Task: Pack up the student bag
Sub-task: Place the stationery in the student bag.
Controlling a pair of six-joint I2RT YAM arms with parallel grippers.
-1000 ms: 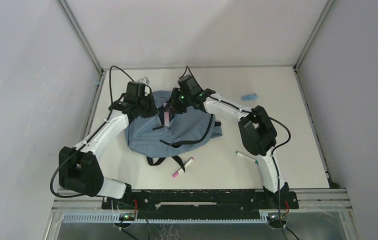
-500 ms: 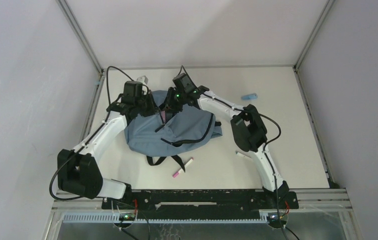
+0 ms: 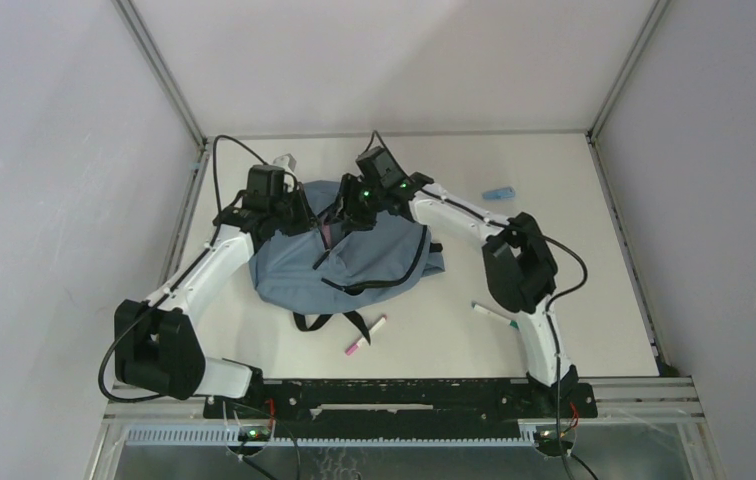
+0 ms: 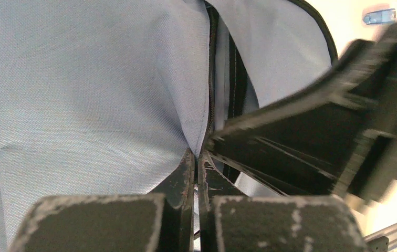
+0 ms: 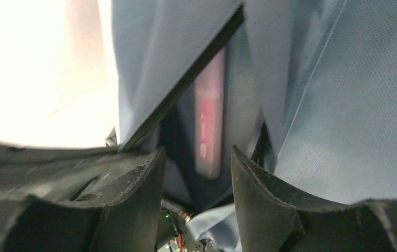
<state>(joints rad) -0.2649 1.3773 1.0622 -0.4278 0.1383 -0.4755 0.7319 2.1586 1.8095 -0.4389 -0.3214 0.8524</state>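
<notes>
You have a pale surface [image 3: 574,260] walled on three sides. The student bag [image 3: 374,258] lies slumped on it between your two arms. The bag's blue-grey fabric is flattened, its black straps trail out from its near edge, and its main zip stands parted at its far side.

Your left hand [image 4: 195,157] is at the bag's far left corner. Its fingers are pressed together on the bag's fabric right at the zip edge, pinching that lip. The left wrist view shows the cloth drawn into a fold at the tips.

Your right hand [image 5: 196,151] is over the bag's far edge, just beside the left hand, pointing into the parted zip. Its fingers stand apart and grip nothing. Beyond them, inside the bag's opening, a pink pen [image 5: 209,126] lies lengthwise against the dark lining, clear of both fingers.

Off the bag's near edge, just past the straps, a white marker with a pink cap [image 3: 366,334] lies on the surface. To the bag's near right, a white marker with a green end [image 3: 492,313] lies close by your right arm. Well off to the bag's far right is a small blue object [image 3: 498,192]. Just behind the bag's far left corner sits a small white object [image 3: 285,160], partly hidden by the left arm, and you cannot tell what it is.
</notes>
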